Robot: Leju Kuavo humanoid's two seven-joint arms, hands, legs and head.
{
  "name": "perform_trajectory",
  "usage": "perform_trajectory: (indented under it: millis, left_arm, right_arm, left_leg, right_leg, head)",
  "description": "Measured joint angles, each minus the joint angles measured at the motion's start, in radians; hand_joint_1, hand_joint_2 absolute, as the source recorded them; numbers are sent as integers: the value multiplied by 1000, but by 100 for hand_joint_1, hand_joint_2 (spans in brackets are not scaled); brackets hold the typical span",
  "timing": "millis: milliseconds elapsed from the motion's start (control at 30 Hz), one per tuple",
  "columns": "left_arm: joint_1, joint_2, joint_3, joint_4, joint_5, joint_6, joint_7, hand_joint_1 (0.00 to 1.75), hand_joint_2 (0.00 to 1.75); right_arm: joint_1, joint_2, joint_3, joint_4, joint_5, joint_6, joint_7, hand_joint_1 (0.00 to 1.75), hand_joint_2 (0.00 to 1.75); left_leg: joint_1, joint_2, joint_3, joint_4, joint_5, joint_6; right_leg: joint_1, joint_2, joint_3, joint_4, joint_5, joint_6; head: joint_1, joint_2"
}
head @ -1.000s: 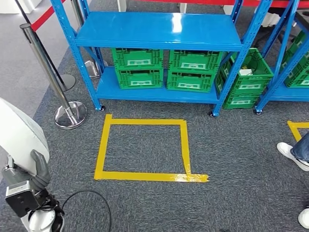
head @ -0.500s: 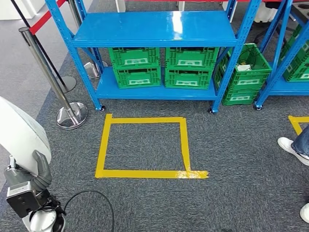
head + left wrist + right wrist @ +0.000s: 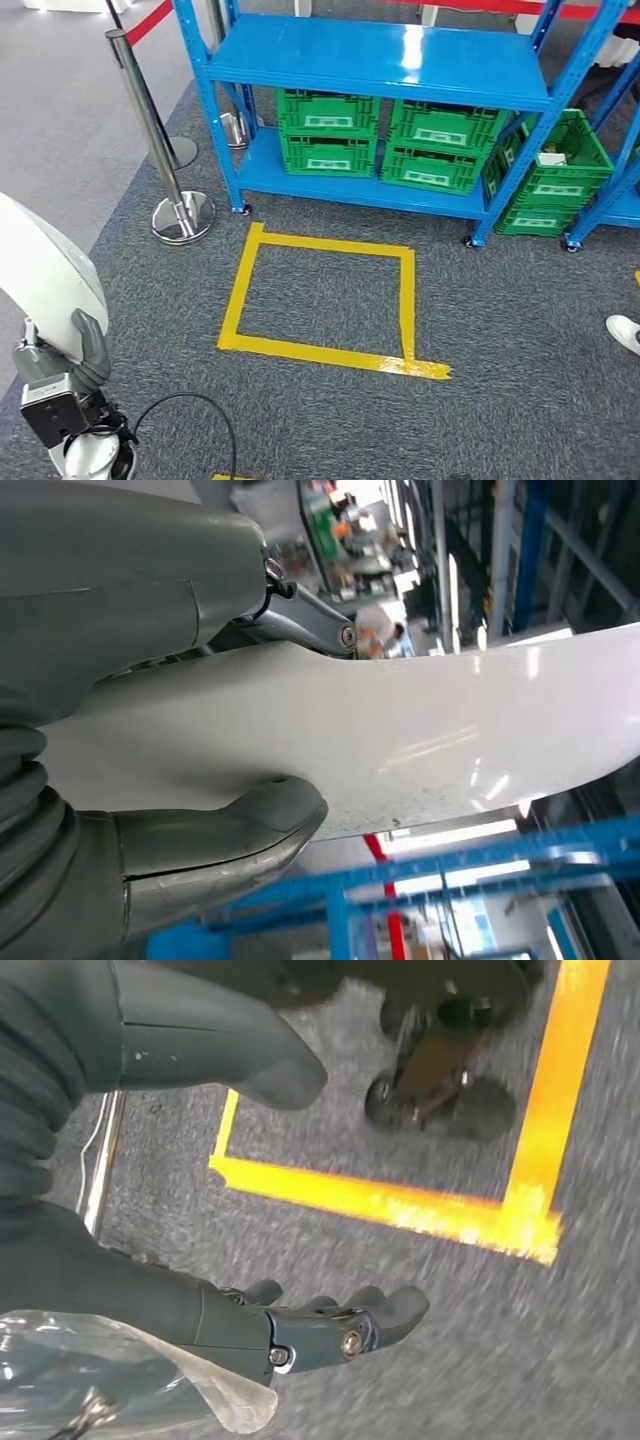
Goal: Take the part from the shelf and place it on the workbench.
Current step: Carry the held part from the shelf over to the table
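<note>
A blue shelf [image 3: 377, 60] is standing ahead on grey carpet [image 3: 513, 330], its top deck lying bare and glossy. Four green crates [image 3: 381, 140] are sitting in two stacks on its lower deck, and more green crates [image 3: 555, 180] are sitting under the neighbouring rack on the right. A square of yellow tape [image 3: 324, 300] is lying on the carpet in front of the shelf. A chrome post [image 3: 155, 140] with a round base is standing near the shelf's left leg, carrying a red belt [image 3: 147, 20]; a second post base is sitting behind it. A black cable [image 3: 189, 420] is looping on the carpet near the robot's left side. A person's white shoe [image 3: 625, 333] is showing at the right edge.

The part [image 3: 41, 275], a white, smooth, curved panel, is sitting at the lower left of the head view, in the left hand [image 3: 83, 350]. Its long axis is running up and away from the hand, the free end leaving the frame at the left edge. In the left wrist view the thumb [image 3: 226, 830] is pressing on one face of the panel and fingers [image 3: 309, 625] are lying across the other, so the hand is gripping it.

The right hand [image 3: 302, 1330] is hanging over carpet and tape, its fingers [image 3: 377, 1315] lightly curled and apart from the thumb [image 3: 226, 1050], with nothing between them. A clear film is lying beside its wrist.
</note>
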Motion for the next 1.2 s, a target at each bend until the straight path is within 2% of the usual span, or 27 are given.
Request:
perform_trajectory:
  millis: [33,67,100,133,167,233,267,300,333,400,467,500,600,633,667,700,767,800,833,900,967,1033,1100,1133,1167,1200]
  left_arm:
    - [-1,-1,-1,0,0,1,0,175,175]
    - [-1,-3,-2,1,0,1,0,175,175]
    - [-1,-4,-3,2,0,2,0,175,175]
    - [0,-4,-3,4,0,3,0,175,175]
    - [0,-5,-2,5,0,3,0,175,175]
    - [1,-6,-2,6,0,3,0,175,175]
    - [1,-6,-2,7,0,4,0,175,175]
    - [0,-6,-2,7,0,4,0,175,175]
    - [1,-6,-2,7,0,4,0,175,175]
    - [2,-6,-2,7,0,4,0,175,175]
    - [2,-6,-2,7,0,4,0,175,175]
    - [2,-6,-2,7,0,4,0,175,175]
    - [4,-6,-2,7,0,4,0,175,175]
    - [5,-6,-2,8,0,4,0,175,175]
    - [6,-6,-2,8,0,4,0,175,175]
    - [7,-6,-2,9,0,4,0,175,175]
    - [7,-6,-2,9,0,4,0,175,175]
    - [6,-6,-2,9,0,4,0,175,175]
    - [6,-6,-2,9,0,4,0,175,175]
    - [6,-5,-2,9,0,4,0,175,175]
    - [7,-6,-2,9,0,5,0,175,175]
    - [6,-7,-3,9,0,5,0,175,175]
    - [6,-7,-2,9,0,5,0,175,175]
    - [6,-7,-2,10,0,5,0,175,175]
    - [7,-7,-2,10,0,5,0,175,175]
    - [7,-7,-2,11,0,5,0,175,175]
  right_arm:
    - [1,0,0,0,-1,0,0,0,175]
    - [3,0,0,0,-3,0,0,0,175]
    - [5,0,0,0,-6,0,-1,0,175]
    - [7,0,0,0,-9,-1,-2,0,175]
    - [7,-1,0,0,-12,-2,-5,0,175]
    - [7,-2,0,0,-17,-4,-10,0,175]
    - [6,-2,-1,0,-18,-4,-12,0,175]
    - [5,-2,-1,0,-19,-4,-12,0,175]
    - [5,-2,-1,0,-19,-4,-12,0,175]
    - [5,-2,-2,0,-20,-4,-11,0,175]
    - [6,-2,-3,0,-20,-5,-10,0,175]
    - [6,-2,-4,0,-20,-5,-10,0,175]
    - [7,-2,-4,0,-20,-6,-9,0,175]
    - [8,-2,-4,0,-20,-6,-9,0,175]
    - [9,-2,-5,0,-20,-6,-9,0,175]
    - [9,-2,-5,0,-20,-6,-9,0,175]
    - [8,-2,-5,0,-20,-6,-9,0,175]
    - [7,-2,-5,0,-20,-6,-9,0,175]
    - [7,-2,-5,0,-20,-6,-9,0,175]
    - [7,-2,-5,0,-20,-6,-9,0,175]
    - [6,-2,-5,0,-20,-6,-9,0,175]
    - [6,-2,-4,0,-20,-6,-9,0,175]
    - [6,-2,-4,0,-20,-6,-9,0,175]
    - [7,-2,-4,0,-19,-7,-9,0,175]
    - [8,-2,-5,0,-19,-7,-8,0,175]
    - [8,-3,-5,0,-18,-8,-7,0,175]
  left_leg:
    - [0,-8,-3,0,3,4]
    - [0,-16,-7,1,5,6]
    - [0,-23,-10,2,6,7]
    - [0,-29,-11,4,7,7]
    - [0,-35,-12,7,6,6]
    - [2,-43,-12,15,2,0]
    - [1,-46,-14,21,-1,-5]
    - [-1,-48,-19,27,-3,-11]
    - [-2,-50,-23,31,-3,-16]
    - [-2,-51,-31,36,-2,-25]
    - [0,-47,-40,57,-20,-35]
    - [1,-45,-55,94,-45,-40]
    - [5,-40,-138,287,-137,-51]
    - [6,-40,-153,323,-144,-52]
    - [7,-39,-149,320,-132,-51]
    - [7,-38,-126,276,-101,-48]
    - [5,-34,-54,133,-36,-40]
    - [4,-32,-28,76,-19,-36]
    - [2,-31,-15,45,-14,-32]
    - [-1,-32,-18,36,-16,-27]
    - [3,-32,-19,28,-8,-15]
    - [7,-31,-20,19,0,-4]
    - [6,-31,-24,19,2,1]
    - [5,-31,-25,20,3,1]
    - [4,-32,-25,20,3,2]
    - [4,-33,-25,21,3,1]
  right_leg:
    - [-1,23,-29,64,-33,3]
    - [-2,35,-61,135,-64,5]
    - [-3,40,-89,192,-81,7]
    - [-4,41,-102,218,-78,9]
    - [-6,42,-97,202,-56,10]
    - [-9,43,-42,80,16,11]
    - [-10,45,-11,14,40,11]
    - [-10,48,10,-30,51,9]
    - [-10,51,20,-50,51,6]
    - [-9,53,20,-52,50,-4]
    - [-12,50,19,-55,54,-15]
    - [-14,47,18,-57,56,-21]
    - [-13,39,14,-57,57,-28]
    - [-13,37,13,-57,57,-29]
    - [-13,35,13,-56,58,-29]
    - [-13,34,15,-56,58,-28]
    - [-11,34,17,-56,58,-26]
    - [-10,34,15,-55,59,-22]
    - [-8,33,12,-54,60,-18]
    - [-8,32,7,-55,65,-6]
    - [-8,34,-3,-44,53,4]
    - [-9,38,-41,34,4,11]
    - [-9,40,-99,161,-54,15]
    - [-9,40,-118,203,-65,17]
    - [-9,40,-122,214,-58,18]
    - [-9,40,-106,183,-33,18]
  head:
    - [2,0]
    - [2,0]
    - [2,0]
    - [2,0]
    - [2,0]
    - [2,0]
    - [3,0]
    - [2,0]
    - [2,0]
    - [1,0]
    - [0,0]
    - [-2,0]
    - [-4,0]
    - [-4,0]
    - [-4,0]
    - [-4,0]
    - [-4,0]
    - [-4,0]
    - [-3,0]
    - [-3,0]
    - [-2,0]
    - [2,0]
    - [5,0]
    - [5,0]
    - [5,0]
    - [6,0]
